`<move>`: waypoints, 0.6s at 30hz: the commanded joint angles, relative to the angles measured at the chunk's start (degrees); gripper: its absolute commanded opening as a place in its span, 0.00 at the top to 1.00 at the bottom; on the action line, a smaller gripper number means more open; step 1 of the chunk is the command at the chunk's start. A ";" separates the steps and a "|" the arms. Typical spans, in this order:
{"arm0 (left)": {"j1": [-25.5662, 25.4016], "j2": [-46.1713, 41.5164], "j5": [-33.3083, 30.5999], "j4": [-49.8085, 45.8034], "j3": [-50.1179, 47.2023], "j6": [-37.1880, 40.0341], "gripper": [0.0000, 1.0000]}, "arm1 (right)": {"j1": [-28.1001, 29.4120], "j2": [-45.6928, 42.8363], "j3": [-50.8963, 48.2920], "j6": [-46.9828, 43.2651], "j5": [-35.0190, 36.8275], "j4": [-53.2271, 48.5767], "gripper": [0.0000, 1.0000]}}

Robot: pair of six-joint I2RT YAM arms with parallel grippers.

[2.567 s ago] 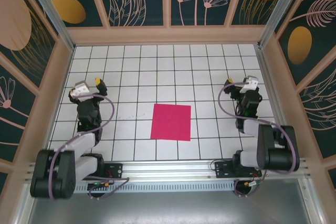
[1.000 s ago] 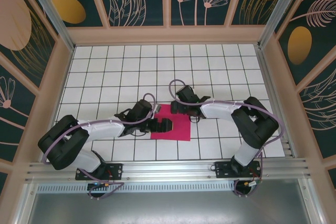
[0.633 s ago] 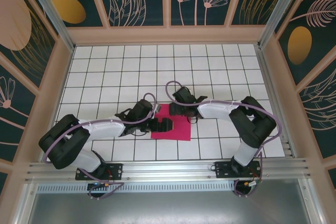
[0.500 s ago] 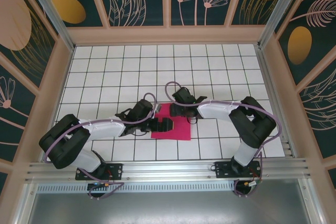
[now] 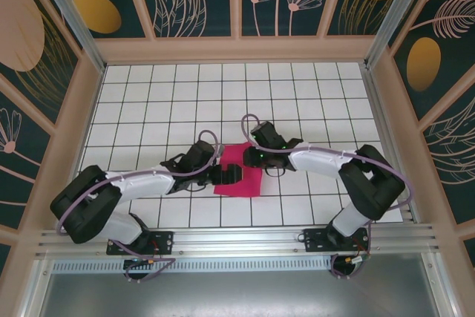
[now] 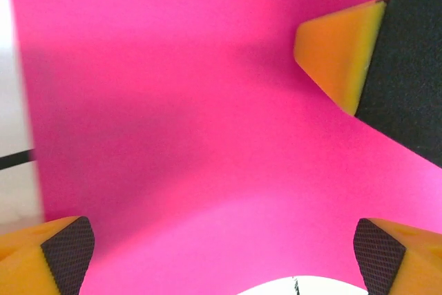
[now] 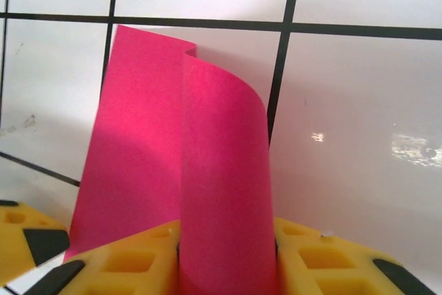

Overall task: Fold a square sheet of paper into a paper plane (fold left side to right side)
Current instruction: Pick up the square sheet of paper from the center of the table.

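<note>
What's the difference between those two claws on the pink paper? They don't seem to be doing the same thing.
The left gripper stands wide open, spread over the square sheet of paper; the right gripper is closing on it. The left gripper grips nothing, while the right gripper is about to pinch one edge, which curls upward between its jaws. Both are yellow-tipped with black pads and work at the same sheet.
</note>
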 commanded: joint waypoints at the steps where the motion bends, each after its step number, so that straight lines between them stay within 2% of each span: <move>1: 0.01 -4.22 -5.06 -3.17 1.75 0.58 0.01 | -2.45 -3.20 -3.29 0.94 -6.51 4.44 0.70; 7: 1.62 -9.68 -8.67 -7.29 3.91 3.11 0.01 | -8.74 -9.25 -8.98 0.70 -14.72 11.16 0.74; 14: 10.60 -19.94 -0.27 0.29 2.39 4.25 0.01 | -19.83 -21.91 -16.35 -2.91 -29.77 24.61 0.75; 18: 12.15 -22.38 2.74 1.28 6.30 10.00 0.01 | -26.08 -27.22 -15.74 -3.02 -39.25 29.47 0.75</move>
